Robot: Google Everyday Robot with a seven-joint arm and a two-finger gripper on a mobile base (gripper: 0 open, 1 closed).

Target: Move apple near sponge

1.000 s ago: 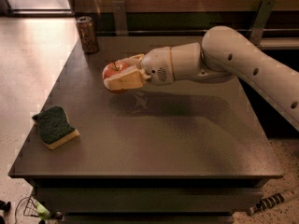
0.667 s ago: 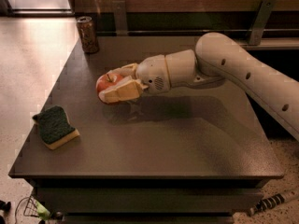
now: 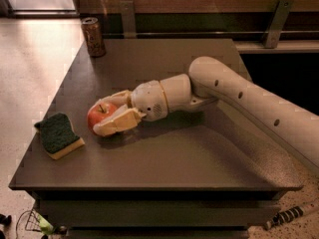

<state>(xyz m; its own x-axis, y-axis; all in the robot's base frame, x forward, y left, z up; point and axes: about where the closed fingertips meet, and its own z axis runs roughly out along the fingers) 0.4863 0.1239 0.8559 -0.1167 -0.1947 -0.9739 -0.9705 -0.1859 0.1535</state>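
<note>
**Apple held just beside the sponge at the tabletop's left end**

The end effector (image 3: 102, 118) is pinching the apple (image 3: 99, 113). One pale finger lies across the fruit's far side and the other presses along its near side, so the red-orange skin and the short dark stem show between them. The apple sits low at the left part of the dark grey tabletop (image 3: 169, 168). A shadow lies right under it, and I can't tell whether it is touching the surface or held a touch above it.

The sponge (image 3: 57, 135) lies flat just to the left of the apple, near the tabletop's left edge. Its dark green face is up and its yellow base shows along the near side. A narrow strip of bare surface separates the two, so they are close but not touching.

The white arm (image 3: 249, 101) reaches in from the right, running low across the middle of the tabletop to the wrist behind the fingers. A brown drink can (image 3: 93, 36) stands upright at the far left corner, well apart from the apple and the sponge.
</note>
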